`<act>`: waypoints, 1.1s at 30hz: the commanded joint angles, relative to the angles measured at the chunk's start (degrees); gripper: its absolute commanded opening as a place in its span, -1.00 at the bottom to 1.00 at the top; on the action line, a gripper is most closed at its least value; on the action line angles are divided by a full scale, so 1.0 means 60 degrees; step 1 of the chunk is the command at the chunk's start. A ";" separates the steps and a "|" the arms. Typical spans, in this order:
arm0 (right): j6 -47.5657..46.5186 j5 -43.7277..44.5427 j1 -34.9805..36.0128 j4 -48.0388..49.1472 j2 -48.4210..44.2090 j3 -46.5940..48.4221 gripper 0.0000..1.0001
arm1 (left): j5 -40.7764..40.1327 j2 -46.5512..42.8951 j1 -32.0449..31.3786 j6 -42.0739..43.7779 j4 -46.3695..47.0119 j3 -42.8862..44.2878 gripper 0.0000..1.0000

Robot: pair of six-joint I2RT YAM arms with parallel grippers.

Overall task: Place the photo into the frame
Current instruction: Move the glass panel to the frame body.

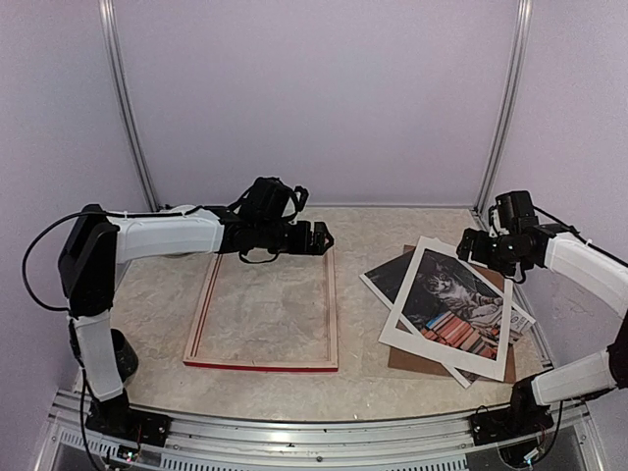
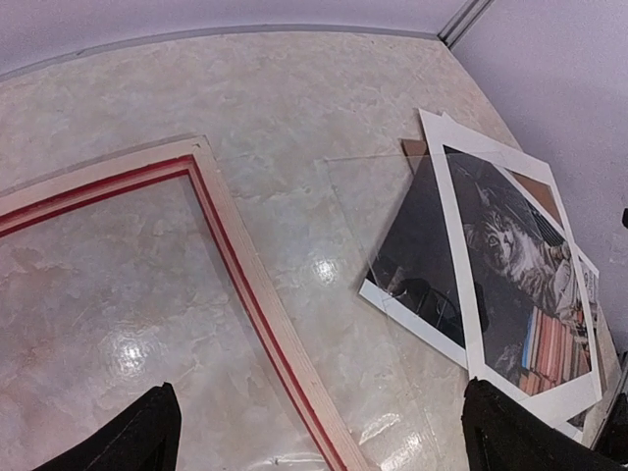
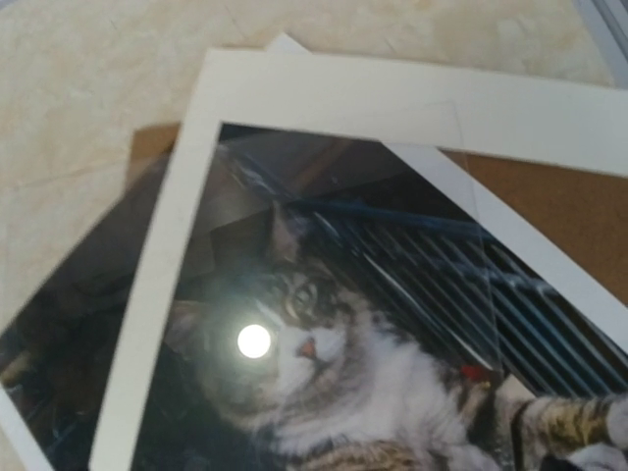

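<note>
**Left gripper (image 1: 316,238) at the frame, right gripper (image 1: 474,247) over the photo**

On the left, the left gripper hangs over the far right corner of the frame (image 1: 332,314), jaws spread wide with nothing between them. The frame lies flat on the table (image 1: 363,226), pale wood back up, with a thin red line showing along its near edge. A bare strip of table separates it from the pile on the right.

There the photo (image 1: 456,304) lies face up, under a loose white mat and on top of a brown backing board (image 1: 417,361). What looks like a clear sheet (image 2: 373,216) overlaps them. The photo's edges sit skewed against the frame's, its far corner up by the right gripper.

That gripper, equally wide open and empty, hovers at the mat's far right corner, and its wrist camera looks down on the cat's face.

The right arm is plainly the nearer one. From it, the photo spreads toward the near left. The frame lies further left again, so the carry would run leftward with a large turn to square the edges.
</note>
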 commanded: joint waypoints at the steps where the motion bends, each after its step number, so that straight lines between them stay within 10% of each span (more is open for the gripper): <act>1: 0.0102 0.0375 -0.0086 -0.0060 0.0003 -0.0248 0.98 | 0.0444 0.0725 -0.0307 0.0003 -0.0582 0.1032 0.98; 33: 0.0822 0.0052 -0.0912 0.0772 0.1419 -0.1343 0.98 | 0.2767 0.3523 -0.1310 -0.0147 -0.1460 0.3601 0.98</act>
